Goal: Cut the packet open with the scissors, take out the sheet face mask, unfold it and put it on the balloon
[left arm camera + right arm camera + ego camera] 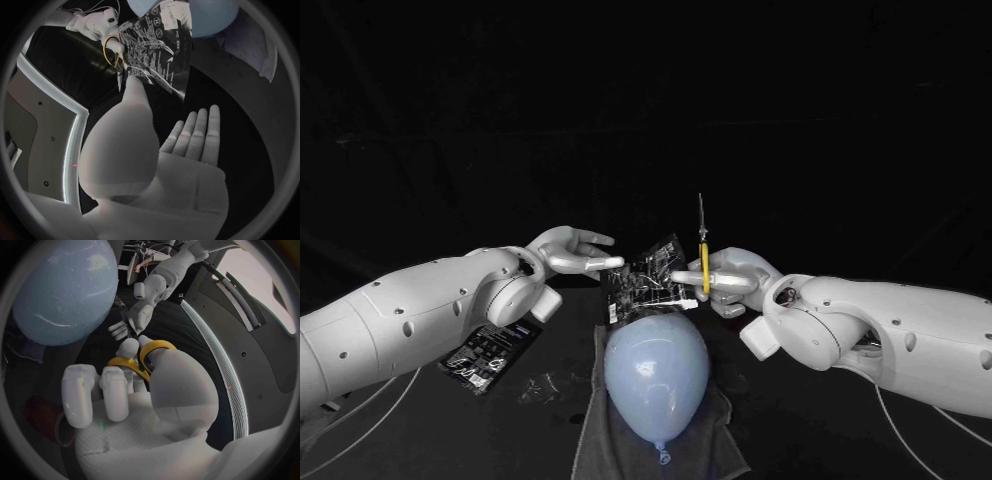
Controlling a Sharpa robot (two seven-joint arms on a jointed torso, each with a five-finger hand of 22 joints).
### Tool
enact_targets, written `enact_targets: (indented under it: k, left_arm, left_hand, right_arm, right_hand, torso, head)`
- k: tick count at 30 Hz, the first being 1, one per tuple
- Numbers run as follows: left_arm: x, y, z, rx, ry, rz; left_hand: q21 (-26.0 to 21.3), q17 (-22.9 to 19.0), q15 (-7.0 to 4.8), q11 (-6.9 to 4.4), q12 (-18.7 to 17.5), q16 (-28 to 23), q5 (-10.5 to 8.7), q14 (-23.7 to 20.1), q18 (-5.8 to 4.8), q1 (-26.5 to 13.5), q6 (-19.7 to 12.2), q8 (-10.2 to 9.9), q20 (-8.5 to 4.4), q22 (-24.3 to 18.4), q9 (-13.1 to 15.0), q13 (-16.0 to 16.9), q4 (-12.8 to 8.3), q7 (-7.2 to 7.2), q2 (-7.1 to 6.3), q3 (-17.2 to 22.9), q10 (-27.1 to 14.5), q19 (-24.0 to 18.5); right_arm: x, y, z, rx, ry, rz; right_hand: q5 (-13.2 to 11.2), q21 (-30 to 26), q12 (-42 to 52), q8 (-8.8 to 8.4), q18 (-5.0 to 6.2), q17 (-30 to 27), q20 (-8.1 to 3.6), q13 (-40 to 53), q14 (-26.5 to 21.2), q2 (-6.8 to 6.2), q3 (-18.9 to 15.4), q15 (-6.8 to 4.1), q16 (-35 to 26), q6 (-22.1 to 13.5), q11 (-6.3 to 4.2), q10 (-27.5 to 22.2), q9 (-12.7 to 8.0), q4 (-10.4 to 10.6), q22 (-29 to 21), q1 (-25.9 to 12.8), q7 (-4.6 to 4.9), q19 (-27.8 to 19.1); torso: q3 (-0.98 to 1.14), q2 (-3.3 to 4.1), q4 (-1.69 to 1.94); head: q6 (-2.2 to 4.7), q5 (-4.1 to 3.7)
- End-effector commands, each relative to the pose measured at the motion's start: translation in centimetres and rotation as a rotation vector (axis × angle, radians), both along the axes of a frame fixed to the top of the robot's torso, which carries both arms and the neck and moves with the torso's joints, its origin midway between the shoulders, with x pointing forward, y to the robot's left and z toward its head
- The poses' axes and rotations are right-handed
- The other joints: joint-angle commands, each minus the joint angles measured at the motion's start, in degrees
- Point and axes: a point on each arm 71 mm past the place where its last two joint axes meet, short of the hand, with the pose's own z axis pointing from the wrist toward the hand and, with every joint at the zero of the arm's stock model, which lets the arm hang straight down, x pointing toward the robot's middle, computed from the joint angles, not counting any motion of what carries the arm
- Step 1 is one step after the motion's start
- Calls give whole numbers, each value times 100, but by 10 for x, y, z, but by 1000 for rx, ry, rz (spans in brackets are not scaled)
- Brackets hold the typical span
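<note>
Dark, white-printed packet (646,275) hangs tilted above pale-blue balloon (656,375), beside yellow-handled scissors (705,262).

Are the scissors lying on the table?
No, the right hand holds the scissors by their yellow handles, blades pointing upward, beside the packet that the left hand reaches toward.

packet (646,272) print: unreadable | second packet (488,355): partly behind left arm (416,310)
</note>
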Motion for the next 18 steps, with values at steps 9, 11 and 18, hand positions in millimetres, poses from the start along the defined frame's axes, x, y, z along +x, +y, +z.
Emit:
enact_targets:
  k: [9, 11, 18]
  left_arm:
    - [-3, -2, -25, -248, 346, 6]
    - [-3, -1, -28, -307, 364, 11]
    - [-2, 3, -28, -509, 372, 3]
  left_hand:
    - [-70, 6, -45, -38, 119, -23, 41, 63, 124, -352, -39, -2, -1, -100, 16, 39, -6, 472, -2, -15, 72, 160]
    - [-78, 13, -68, -72, 152, -5, 46, 107, 142, -371, 64, 32, -2, -117, 51, 44, -1, 540, 9, -5, 118, 212]
    - [-126, 29, -115, -130, 234, 33, 47, 210, 177, -362, 563, 196, -4, -166, 215, 53, -8, 656, 122, 111, 250, 308]
  right_arm:
    - [-1, 5, 9, 31, -93, 24]
    - [1, 6, 12, 38, -114, 11]
    - [12, 6, 17, 56, -160, -43]
  right_hand:
    - [-38, 39, 5733, 28, -40, 1505, -27, 1940, 608, 84, 1240, -30, 36, 24, 96, 1279, 7, -1020, 1396, 6, 6, 435]
    - [-39, 40, 5733, 28, -40, 1505, -28, 1940, 608, 84, 1241, -30, 36, 23, 96, 1279, 8, -1022, 1396, 6, 6, 435]
    - [-41, 51, 5733, 29, -43, 1505, -28, 1940, 608, 84, 1247, -30, 36, 22, 96, 1279, 9, -1029, 1400, 5, 5, 440]
  torso:
    - [-3, -2, -3]
    - [-9, 1, -5]
    - [-14, -1, 10]
  head:
    - [19, 38]
    - [33, 38]
    - [80, 58]
